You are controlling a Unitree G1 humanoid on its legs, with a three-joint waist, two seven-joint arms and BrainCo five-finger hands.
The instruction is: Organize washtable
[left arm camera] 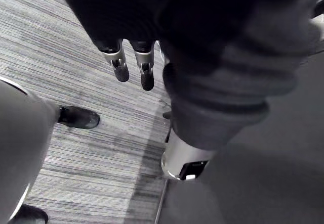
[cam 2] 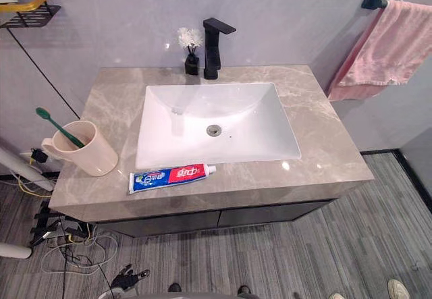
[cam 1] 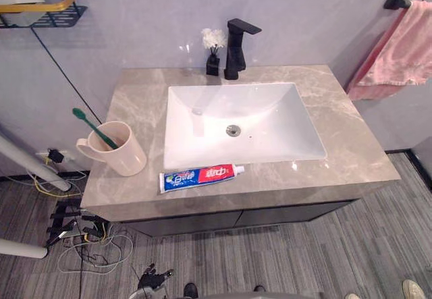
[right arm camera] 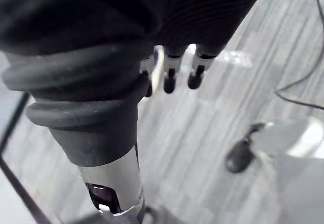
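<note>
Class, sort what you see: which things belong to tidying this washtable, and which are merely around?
For the job: beige handled cup; green toothbrush in it; blue-red-white toothpaste tube lying on the grey marble countertop.

Just around: white rectangular sink; black tap; black vase of white flowers; hanging pink towel; black wire wall shelf.

left hand [left arm camera: 146, 75] with silver fingers and dark rounded tips, black ribbed wrist cover, right hand [right arm camera: 196, 75] with matching silver fingers, dark tips, black ribbed cover
</note>
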